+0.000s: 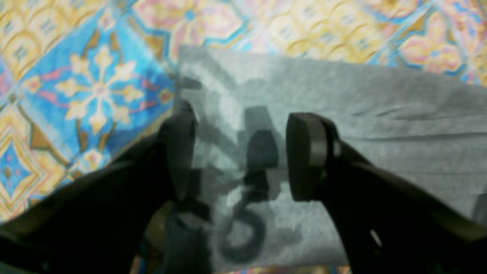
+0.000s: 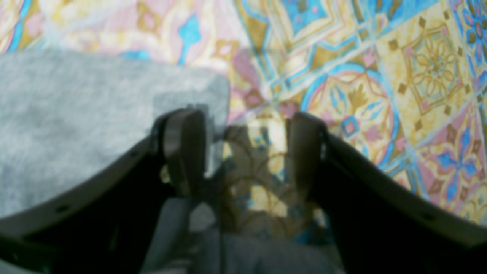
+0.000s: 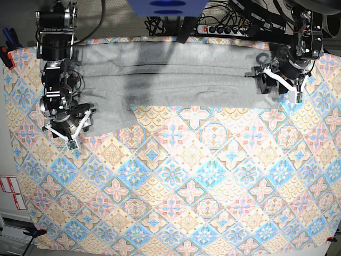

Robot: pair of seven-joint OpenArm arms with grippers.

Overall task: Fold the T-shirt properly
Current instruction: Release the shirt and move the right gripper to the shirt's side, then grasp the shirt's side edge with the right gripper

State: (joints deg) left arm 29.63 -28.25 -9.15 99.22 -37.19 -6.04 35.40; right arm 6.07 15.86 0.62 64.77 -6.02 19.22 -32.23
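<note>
The light grey T-shirt (image 3: pixel 176 80) lies flat as a long band across the far side of the table, with fold lines running along its length. Above its right end, my left gripper (image 3: pixel 274 80) stands open. In the left wrist view its fingers (image 1: pixel 308 156) straddle bare grey cloth (image 1: pixel 380 114) and grip nothing. At the shirt's left lower corner my right gripper (image 3: pixel 69 125) is open too. The right wrist view shows that gripper (image 2: pixel 245 152) with the shirt's corner (image 2: pixel 76 114) beside its left finger and tablecloth between the jaws.
A pastel patterned tablecloth (image 3: pixel 186 186) covers the whole table. A power strip and cables (image 3: pixel 224 26) run along the back edge. Both arm bases stand at the far corners. Red-and-white labels (image 3: pixel 10 192) sit off the table's left edge.
</note>
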